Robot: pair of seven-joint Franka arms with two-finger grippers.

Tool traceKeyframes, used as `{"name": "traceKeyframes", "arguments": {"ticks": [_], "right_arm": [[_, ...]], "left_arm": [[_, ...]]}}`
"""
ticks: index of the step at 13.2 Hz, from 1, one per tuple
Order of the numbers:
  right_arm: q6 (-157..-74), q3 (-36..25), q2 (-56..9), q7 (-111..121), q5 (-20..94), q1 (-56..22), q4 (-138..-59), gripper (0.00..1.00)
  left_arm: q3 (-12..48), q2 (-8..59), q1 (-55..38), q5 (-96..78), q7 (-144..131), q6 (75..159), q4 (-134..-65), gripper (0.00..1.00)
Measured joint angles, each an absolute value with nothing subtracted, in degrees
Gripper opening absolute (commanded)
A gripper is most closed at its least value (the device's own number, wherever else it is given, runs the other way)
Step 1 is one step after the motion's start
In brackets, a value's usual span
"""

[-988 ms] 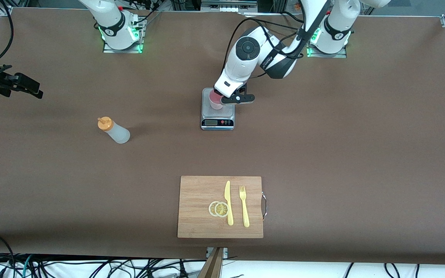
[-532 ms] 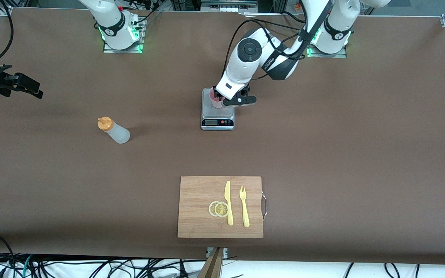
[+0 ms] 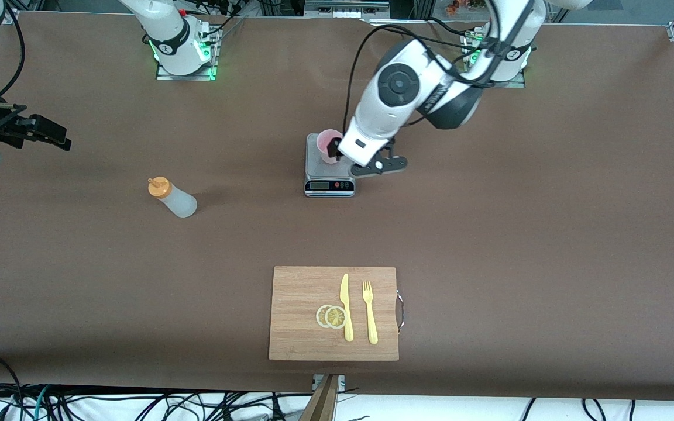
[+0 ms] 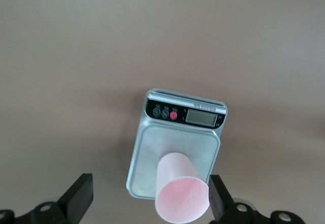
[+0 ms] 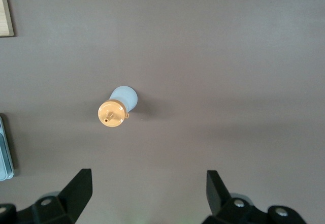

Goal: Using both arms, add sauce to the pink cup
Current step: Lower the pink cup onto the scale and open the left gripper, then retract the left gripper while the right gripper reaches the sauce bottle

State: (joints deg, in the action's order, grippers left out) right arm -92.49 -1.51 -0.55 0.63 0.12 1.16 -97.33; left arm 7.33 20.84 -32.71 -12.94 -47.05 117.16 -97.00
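The pink cup (image 3: 326, 140) (image 4: 182, 193) stands upright on the plate of a small scale (image 3: 325, 171) (image 4: 162, 142). My left gripper (image 3: 340, 154) (image 4: 148, 198) hangs open just above it. The cup sits close to one finger (image 4: 217, 199) and well apart from the other, held by neither. The sauce bottle (image 3: 172, 197) (image 5: 118, 108), whitish with an orange cap, stands on the table toward the right arm's end. My right gripper (image 3: 50, 135) (image 5: 147, 193) waits open in the air over that end of the table, with nothing between its fingers.
A wooden cutting board (image 3: 308, 286) lies nearer the front camera than the scale. It carries a yellow knife (image 3: 346, 307), a yellow fork (image 3: 369, 313) and two lemon slices (image 3: 331, 316). Brown table surface spreads between bottle, scale and board.
The left gripper has opened, let go of the pink cup and risen from it, shifting a little toward the left arm's end. The cup stays on the scale. The right arm barely moved.
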Motion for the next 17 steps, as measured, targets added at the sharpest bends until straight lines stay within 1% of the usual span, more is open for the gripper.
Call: {"name": "traceKeyframes", "arguments": {"ticks": [4,7,9,14,17], "right_arm": [[-89.45,-1.52,-1.86,8.56,0.12,1.16,-97.34,0.99],[-89.23,-2.47,-2.83,21.81,0.56,1.21,-97.54,0.99],[-89.49,-4.71,-4.02,32.10,4.00,1.26,-98.46,0.99],[-97.06,-12.22,-7.30,63.65,14.56,1.45,-106.26,0.99],[-98.53,-14.47,-10.84,79.57,21.71,1.74,-108.27,0.99]], "left_arm": [[3.96,18.20,-24.87,-12.91,-32.60,104.89,-89.36,1.00],[2.48,16.20,-17.76,-12.81,-24.22,100.23,-87.56,1.00],[2.03,14.77,-12.22,-11.15,-18.36,97.22,-87.21,1.00],[1.62,10.80,-0.21,-7.17,-3.92,86.88,-83.34,1.00],[1.52,9.97,4.71,-6.91,2.20,84.41,-82.74,1.00]]}}
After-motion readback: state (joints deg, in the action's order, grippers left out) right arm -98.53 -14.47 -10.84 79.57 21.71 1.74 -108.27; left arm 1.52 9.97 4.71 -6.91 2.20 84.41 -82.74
